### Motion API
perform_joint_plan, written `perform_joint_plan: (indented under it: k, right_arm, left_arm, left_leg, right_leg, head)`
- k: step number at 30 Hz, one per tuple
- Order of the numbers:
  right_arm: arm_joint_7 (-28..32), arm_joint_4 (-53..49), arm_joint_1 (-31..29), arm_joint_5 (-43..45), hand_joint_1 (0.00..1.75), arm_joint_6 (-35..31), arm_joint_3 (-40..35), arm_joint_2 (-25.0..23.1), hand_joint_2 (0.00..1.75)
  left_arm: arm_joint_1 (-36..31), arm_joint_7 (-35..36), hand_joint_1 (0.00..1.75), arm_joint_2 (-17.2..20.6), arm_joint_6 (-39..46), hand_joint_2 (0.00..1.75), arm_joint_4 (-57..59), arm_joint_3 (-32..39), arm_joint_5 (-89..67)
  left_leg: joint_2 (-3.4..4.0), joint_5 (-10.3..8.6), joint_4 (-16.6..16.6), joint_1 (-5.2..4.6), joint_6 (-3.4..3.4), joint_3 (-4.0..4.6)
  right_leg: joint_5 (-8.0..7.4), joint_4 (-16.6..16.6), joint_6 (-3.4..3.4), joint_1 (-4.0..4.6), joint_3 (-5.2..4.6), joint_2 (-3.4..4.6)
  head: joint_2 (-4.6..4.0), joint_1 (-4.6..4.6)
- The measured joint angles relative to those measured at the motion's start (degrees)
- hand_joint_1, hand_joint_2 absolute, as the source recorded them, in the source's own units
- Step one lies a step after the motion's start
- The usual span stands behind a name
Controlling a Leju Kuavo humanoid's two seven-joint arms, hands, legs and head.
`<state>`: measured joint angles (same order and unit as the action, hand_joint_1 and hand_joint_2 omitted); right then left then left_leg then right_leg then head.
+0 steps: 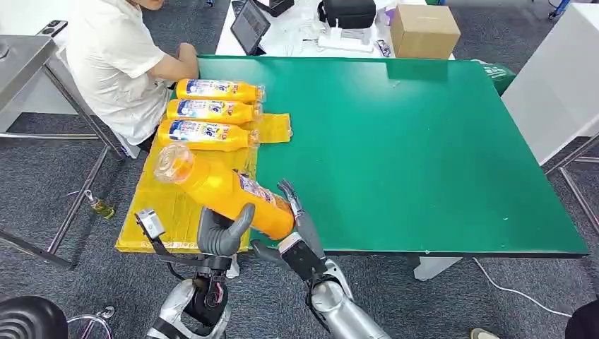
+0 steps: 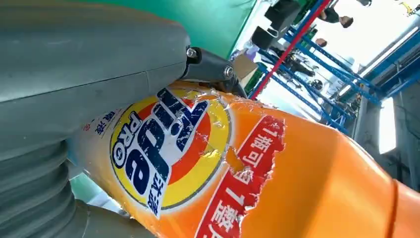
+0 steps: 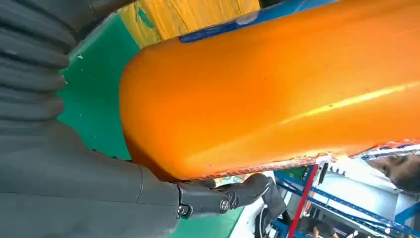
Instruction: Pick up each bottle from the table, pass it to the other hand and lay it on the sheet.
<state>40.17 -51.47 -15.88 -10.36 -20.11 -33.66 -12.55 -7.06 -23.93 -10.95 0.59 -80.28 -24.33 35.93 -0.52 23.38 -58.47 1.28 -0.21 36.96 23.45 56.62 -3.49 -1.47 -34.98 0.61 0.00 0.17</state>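
A person [image 1: 116, 63] sits at far left beside three orange detergent bottles [image 1: 212, 111] lying on the yellow sheet [image 1: 176, 208]. Left hand [image 1: 224, 232] grips a fourth bottle [image 1: 226, 189] above the sheet's near edge. Left should hold firmly now that right is open.

Four orange bottles [image 1: 226, 189], one yellow sheet [image 1: 169, 205], one green table [image 1: 424, 155], one cardboard box [image 1: 424, 30], one person [image 1: 116, 63].

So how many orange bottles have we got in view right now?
4. Three orange plastic bottles lie side by side on the yellow sheet: far, middle, near. A fourth is held in the left hand.
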Motion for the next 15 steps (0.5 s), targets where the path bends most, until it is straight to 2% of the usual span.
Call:
perform_joint_plan:
  k: [9, 10, 12, 13, 15]
  right_arm:
    - [0.0, 0.0, 1.9, 1.6, 0.00, -2.1, 1.4, 0.0, 0.00]
    - [0.0, 0.0, 2.3, 1.7, 0.00, -2.9, 2.0, 0.1, 0.00]
    - [0.0, -0.9, 3.1, 2.0, 0.00, -5.0, 3.3, 0.3, 0.00]
    - [0.0, -1.6, 3.6, 2.1, 0.00, -6.3, 3.8, 0.4, 0.00]
    - [0.0, -3.2, 4.9, 2.2, 0.00, -9.8, 5.0, 0.7, 0.00]
  left_arm:
    - [0.2, 0.6, 1.75, 0.9, 1.9, 1.75, -0.5, 1.1, -5.2]
    - [0.1, 0.6, 1.61, 1.4, 3.1, 1.75, -0.5, 1.4, -7.4]
    - [-0.2, 1.1, 1.62, 3.2, 7.0, 1.75, -0.5, 1.9, -15.1]
    - [-0.7, 1.8, 1.75, 4.4, 9.3, 1.75, -0.3, 1.9, -19.5]
    - [-1.8, 3.0, 1.75, 6.4, 14.0, 1.75, 0.6, 1.9, -30.3]
  left_leg:
    - [0.00, 0.00, 0.0, 0.00, 0.00, 0.00]
    - [0.00, 0.00, 0.0, 0.00, 0.00, 0.00]
    - [0.00, 0.00, 0.0, 0.01, 0.00, 0.00]
    - [0.01, 0.00, 0.0, 0.02, 0.00, 0.00]
    - [0.01, 0.00, 0.0, 0.07, -0.01, -0.01]
  right_leg:
    - [0.00, 0.0, 0.00, 0.00, 0.01, 0.00]
    - [0.00, 0.0, 0.00, 0.00, 0.00, 0.00]
    - [0.00, 0.0, 0.01, 0.02, -0.03, 0.01]
    - [0.00, 0.0, 0.01, 0.02, -0.03, 0.01]
    - [0.01, 0.0, 0.02, 0.07, -0.03, 0.00]
  head:
    - [0.00, 0.00]
    - [0.00, 0.00]
    - [0.00, 0.00]
    - [0.00, -0.02]
    - [0.00, 0.00]
